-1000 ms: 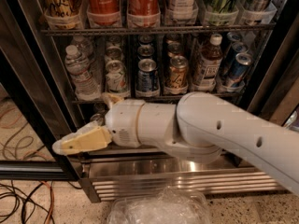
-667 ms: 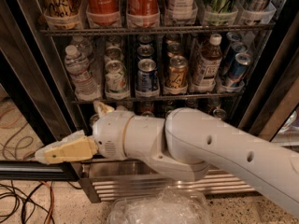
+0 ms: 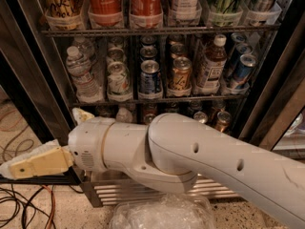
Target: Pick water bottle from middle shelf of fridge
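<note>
Camera view, single frame.
- The water bottle (image 3: 81,75) is standing upright at the left end of the middle shelf (image 3: 188,99) of the fridge (image 3: 274,89), white cap up.
- Just right of the bottle, a can (image 3: 117,78) in a clear holder is sitting close beside it. Just left of it, the black door frame (image 3: 35,94) is leaving only a narrow gap.
- Above the bottle, the rack of red cola cans (image 3: 106,4) is capping the headroom.
- The claw (image 3: 19,165) is hanging below and left of the bottle, well apart from it, outside the fridge's front edge and above the floor cables (image 3: 33,209). It is fully open and is not gripping anything.
- The white arm (image 3: 190,161) is stretching across below the bottle, covering part of the steel grille (image 3: 119,192).
</note>
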`<state>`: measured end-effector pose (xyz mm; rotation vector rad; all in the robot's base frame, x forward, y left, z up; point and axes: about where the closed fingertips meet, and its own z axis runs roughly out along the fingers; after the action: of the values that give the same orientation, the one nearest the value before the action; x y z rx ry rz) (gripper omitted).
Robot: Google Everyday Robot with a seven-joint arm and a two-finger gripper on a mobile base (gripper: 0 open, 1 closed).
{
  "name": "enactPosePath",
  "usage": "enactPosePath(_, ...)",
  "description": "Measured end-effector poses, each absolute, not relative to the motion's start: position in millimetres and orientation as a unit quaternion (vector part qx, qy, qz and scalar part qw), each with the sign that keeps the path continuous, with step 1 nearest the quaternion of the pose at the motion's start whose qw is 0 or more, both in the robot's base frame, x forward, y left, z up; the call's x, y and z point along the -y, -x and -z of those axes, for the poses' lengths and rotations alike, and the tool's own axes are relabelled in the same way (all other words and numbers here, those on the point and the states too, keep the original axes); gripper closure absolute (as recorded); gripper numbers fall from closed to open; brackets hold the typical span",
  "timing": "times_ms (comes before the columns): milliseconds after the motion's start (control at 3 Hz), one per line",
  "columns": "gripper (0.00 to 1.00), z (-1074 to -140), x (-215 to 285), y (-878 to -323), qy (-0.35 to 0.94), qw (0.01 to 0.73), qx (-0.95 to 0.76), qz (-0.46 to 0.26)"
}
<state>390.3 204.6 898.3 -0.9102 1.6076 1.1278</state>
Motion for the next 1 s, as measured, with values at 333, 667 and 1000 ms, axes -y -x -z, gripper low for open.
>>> enactPosePath(333, 0.0, -904.5, -214.3, -380.5, 0.388, 0.451, -0.656, -0.464)
enactPosePath(667, 0.0, -903.8, -214.1, -380.4, 0.387, 0.449, -0.658, -0.464)
enactPosePath(1000, 0.0, -900.6, -218.8, -378.8, 0.377, 0.452, -0.662, -0.464)
